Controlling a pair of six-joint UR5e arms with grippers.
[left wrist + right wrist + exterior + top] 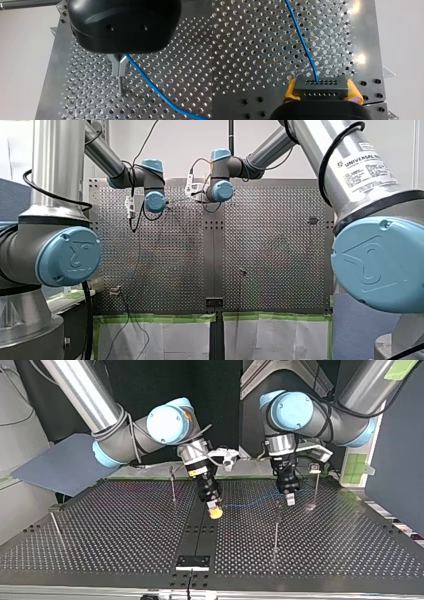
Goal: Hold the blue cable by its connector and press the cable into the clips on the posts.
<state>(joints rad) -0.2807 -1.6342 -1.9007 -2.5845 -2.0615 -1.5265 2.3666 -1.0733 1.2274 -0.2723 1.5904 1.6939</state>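
Clamping the dark connector (pixel 322 83) between its yellow pads (pixel 290 91), our right gripper (pixel 322 90) has the proper hold: the block is rigid, and we judge it the one part that will not kink or slide. From the connector the blue cable (pixel 303 42) runs out low over the perforated table (pixel 125 530) to our left gripper (pixel 118 68). Its metal fingers are pinched together, seemingly on the cable, close by a thin post (pixel 120 86). We judge the cable light, thin and limp, so it will sag unless kept taut while pressed into a clip. We count one cable, one connector, two grippers and four posts (pixel 276 527): two on the left gripper's side of the connector, two on the other side, one of these well away.
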